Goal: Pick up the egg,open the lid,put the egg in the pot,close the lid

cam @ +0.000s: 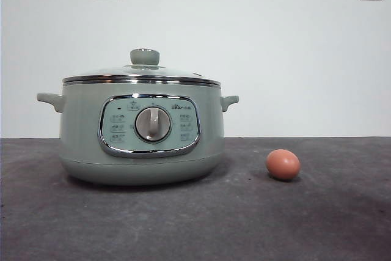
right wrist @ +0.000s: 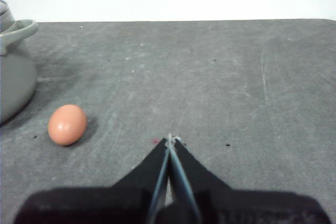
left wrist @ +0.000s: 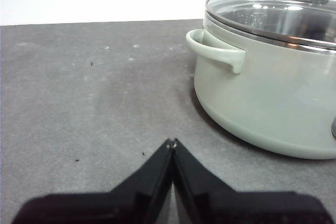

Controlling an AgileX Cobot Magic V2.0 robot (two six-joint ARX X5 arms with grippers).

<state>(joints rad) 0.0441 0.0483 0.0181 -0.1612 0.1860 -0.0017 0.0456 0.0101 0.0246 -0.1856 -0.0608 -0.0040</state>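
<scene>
You see the egg (cam: 283,164) lying on its side on the dark table (cam: 195,224), long axis level, well apart from the pot (cam: 142,145), whose lid (cam: 142,74) is on. Both your left gripper (left wrist: 171,142) and right gripper (right wrist: 170,139) have jaws pressed together, holding nothing.

I am seeing even, soft, bright lighting in all three views, with the white wall (cam: 275,59) washing out to near blank in both wrist views. The pot (cam: 142,132) is casting a faint dark shadow on the grey table (cam: 195,224), the egg (cam: 283,164) a small one, while glare is streaking the glass lid (left wrist: 273,17). The near gripper bodies are looking blurred and black.
</scene>
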